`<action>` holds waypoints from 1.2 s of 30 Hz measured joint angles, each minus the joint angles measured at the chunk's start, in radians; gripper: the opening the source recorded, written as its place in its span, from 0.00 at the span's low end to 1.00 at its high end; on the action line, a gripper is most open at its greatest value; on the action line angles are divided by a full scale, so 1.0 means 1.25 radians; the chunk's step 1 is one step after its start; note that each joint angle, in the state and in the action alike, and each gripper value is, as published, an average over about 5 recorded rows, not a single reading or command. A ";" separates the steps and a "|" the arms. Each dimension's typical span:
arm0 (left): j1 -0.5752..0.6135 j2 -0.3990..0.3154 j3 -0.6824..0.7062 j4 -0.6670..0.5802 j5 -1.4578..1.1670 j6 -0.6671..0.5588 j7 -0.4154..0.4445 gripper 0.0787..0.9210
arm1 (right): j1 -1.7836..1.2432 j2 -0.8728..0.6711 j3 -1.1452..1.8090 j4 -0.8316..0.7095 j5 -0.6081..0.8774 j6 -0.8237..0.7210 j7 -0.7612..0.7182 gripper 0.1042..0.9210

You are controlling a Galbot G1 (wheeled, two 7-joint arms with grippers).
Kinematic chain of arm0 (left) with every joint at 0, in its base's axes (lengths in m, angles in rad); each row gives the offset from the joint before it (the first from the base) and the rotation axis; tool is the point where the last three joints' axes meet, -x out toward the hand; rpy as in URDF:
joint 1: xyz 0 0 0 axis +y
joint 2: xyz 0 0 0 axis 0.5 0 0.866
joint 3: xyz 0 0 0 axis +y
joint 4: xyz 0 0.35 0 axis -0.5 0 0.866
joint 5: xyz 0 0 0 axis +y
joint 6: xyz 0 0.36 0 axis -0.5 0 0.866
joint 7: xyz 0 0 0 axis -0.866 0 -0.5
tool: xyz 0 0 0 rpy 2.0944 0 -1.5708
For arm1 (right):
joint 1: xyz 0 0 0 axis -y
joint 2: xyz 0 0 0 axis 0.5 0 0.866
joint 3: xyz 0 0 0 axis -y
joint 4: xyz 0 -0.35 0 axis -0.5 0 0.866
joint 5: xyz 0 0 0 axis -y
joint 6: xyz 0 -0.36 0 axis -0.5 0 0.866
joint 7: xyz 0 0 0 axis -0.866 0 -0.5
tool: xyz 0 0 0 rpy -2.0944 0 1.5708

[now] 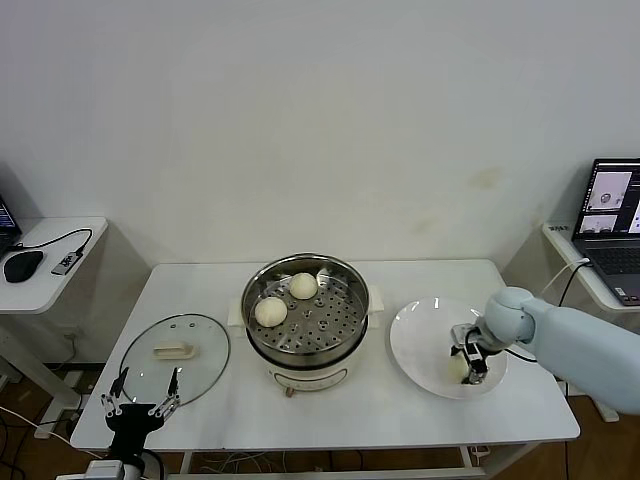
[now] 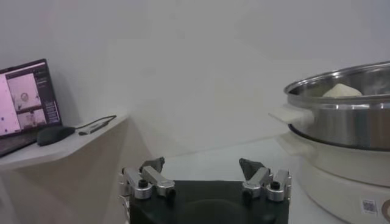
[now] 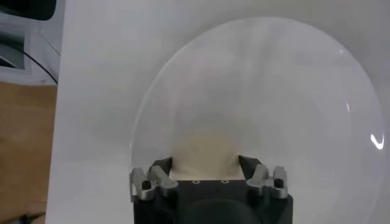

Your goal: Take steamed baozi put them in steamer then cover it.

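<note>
Two cream-white baozi lie on the perforated tray of the steel steamer at the table's middle. On the white plate to the right, my right gripper is closing on a third baozi, which rests on the plate. In the right wrist view the fingers are on both sides of that baozi over the plate. The glass lid lies flat on the left. My left gripper hangs open and empty at the front left edge, facing the back wall.
A side table at the left holds a black mouse and a cable. Another side table at the right carries a laptop. A white wall stands behind the table.
</note>
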 measured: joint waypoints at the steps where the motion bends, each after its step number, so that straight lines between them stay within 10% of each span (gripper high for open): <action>1: 0.000 0.000 0.000 0.000 0.000 0.000 0.000 0.88 | 0.003 -0.001 -0.001 0.001 0.001 0.000 -0.002 0.59; 36: 0.003 0.004 -0.005 -0.017 -0.003 0.002 0.001 0.88 | 0.474 0.208 -0.178 0.026 0.242 -0.005 -0.023 0.59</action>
